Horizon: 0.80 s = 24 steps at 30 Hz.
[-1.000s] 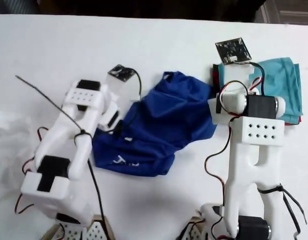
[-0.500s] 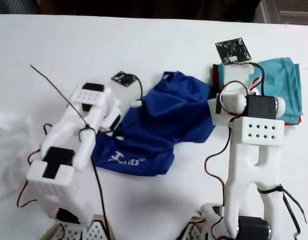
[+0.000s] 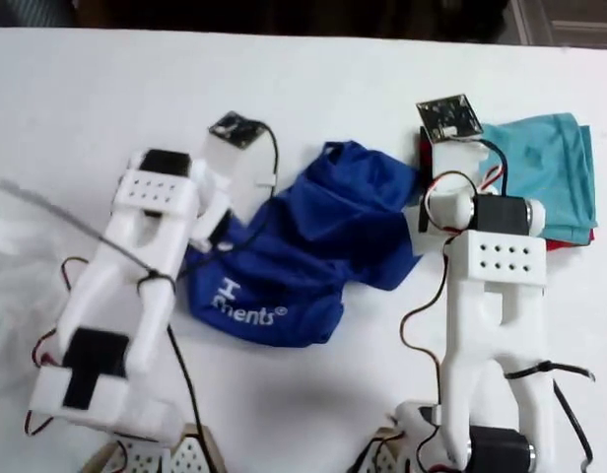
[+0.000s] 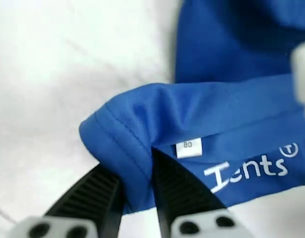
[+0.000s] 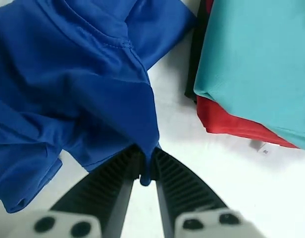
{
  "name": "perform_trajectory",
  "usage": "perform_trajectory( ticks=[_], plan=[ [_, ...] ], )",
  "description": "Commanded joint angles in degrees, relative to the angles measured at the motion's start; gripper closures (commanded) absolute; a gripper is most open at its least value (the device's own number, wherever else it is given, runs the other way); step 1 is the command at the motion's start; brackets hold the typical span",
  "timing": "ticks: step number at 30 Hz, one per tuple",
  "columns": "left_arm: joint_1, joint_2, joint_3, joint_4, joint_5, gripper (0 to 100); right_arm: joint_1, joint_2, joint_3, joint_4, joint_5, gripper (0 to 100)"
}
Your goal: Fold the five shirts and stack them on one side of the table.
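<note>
Crumpled blue fabric shirt [image 3: 313,246] lies at centre. Left gripper [image 4: 135,166] clamps its left hem; right gripper [image 5: 144,161] clamps its right edge.

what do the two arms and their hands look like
The left arm and right arm are blocky white plastic with black motors, dotted hole panels and thin red and black wires. A small dark circuit board sits at each wrist. The left hand and right hand have black ribbed fingers on white bases.
</note>
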Motion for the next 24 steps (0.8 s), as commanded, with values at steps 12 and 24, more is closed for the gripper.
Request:
perform_trajectory(
  ticks=[12, 24],
  plan=[
    [-0.26, 5.89, -2.33, -1.32, -2.02, 96, 0.48, -2.77, -0.26, -0.66, 0.09, 97.9],
    [-5.1, -3.16, -5.05, 2.9, -3.6, 97, 0.31, -2.24, -4.31, -3.38, -6.77, 98.0]
  ],
)
